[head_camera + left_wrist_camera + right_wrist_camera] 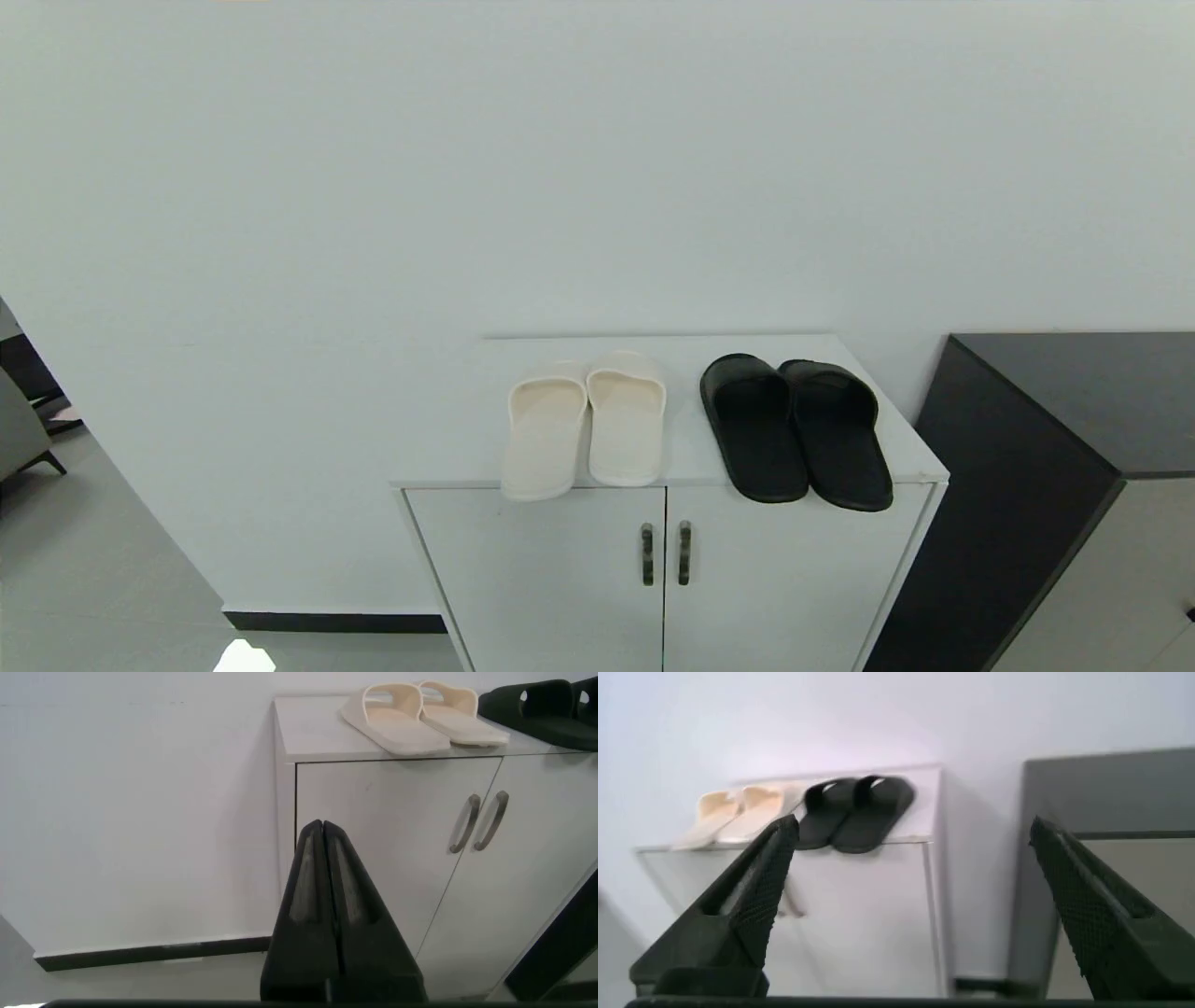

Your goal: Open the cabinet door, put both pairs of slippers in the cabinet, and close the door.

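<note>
On top of the closed cabinet [686, 373], you had the cream slippers [583, 425] and the black slippers [795, 431] lying pair beside pair, heels at the front edge. They looked light, soft and bendy, so a pinch across the straps seemed best. The slim door handles [647, 553] looked rigid. Your left gripper [323, 831] was pressed together; your right gripper [912, 826] stood wide apart.

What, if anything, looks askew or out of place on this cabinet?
Nothing is spilled or damaged. Only oddity: the black slippers and one cream slipper overhang the front edge of the cabinet top, above the closed doors.
</note>
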You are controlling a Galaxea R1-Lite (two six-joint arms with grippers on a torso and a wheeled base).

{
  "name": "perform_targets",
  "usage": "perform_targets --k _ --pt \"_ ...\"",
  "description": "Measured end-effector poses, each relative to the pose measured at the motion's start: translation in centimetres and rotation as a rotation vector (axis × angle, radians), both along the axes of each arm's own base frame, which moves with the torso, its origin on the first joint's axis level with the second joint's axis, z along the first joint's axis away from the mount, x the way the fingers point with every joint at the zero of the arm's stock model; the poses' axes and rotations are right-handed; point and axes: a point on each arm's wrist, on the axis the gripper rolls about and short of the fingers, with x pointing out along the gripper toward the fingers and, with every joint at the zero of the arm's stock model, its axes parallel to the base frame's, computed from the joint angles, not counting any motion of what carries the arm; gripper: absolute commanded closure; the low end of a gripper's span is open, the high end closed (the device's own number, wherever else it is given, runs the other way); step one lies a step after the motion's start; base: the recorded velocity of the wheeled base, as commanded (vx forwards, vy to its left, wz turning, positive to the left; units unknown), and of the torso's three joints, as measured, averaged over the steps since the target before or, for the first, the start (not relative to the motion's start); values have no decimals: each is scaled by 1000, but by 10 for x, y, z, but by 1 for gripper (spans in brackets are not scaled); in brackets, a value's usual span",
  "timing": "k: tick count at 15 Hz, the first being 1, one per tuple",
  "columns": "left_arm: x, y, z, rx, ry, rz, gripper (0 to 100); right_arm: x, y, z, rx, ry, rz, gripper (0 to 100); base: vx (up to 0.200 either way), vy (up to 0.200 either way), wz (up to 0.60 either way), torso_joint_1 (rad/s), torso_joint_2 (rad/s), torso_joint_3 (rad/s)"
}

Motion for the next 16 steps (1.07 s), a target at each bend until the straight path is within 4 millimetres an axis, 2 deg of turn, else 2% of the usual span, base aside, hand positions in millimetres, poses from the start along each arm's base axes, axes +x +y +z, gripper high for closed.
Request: perform_targets --k 2,4,6,8,12,16 --pt "0 0 0 0 0 0 100 33 2 27 10 79 67 0 0 0 0 0 0 0" --pt "0 0 0 0 0 0 100 72 8 44 17 145 115 0 0 0 0 0 0 0" --pt "0 0 0 0 0 0 100 109 29 54 33 189 142 0 0 0 0 0 0 0" --pt "0 0 0 0 0 1 100 147 62 56 24 246 132 0 0 0 0 0 0 0" --pt "0 0 0 -1 0 1 100 210 127 59 -13 306 122 0 0 0 0 0 0 0" --pt "0 0 0 -2 1 1 100 256 170 42 -60 361 98 0 0 0 0 0 0 0"
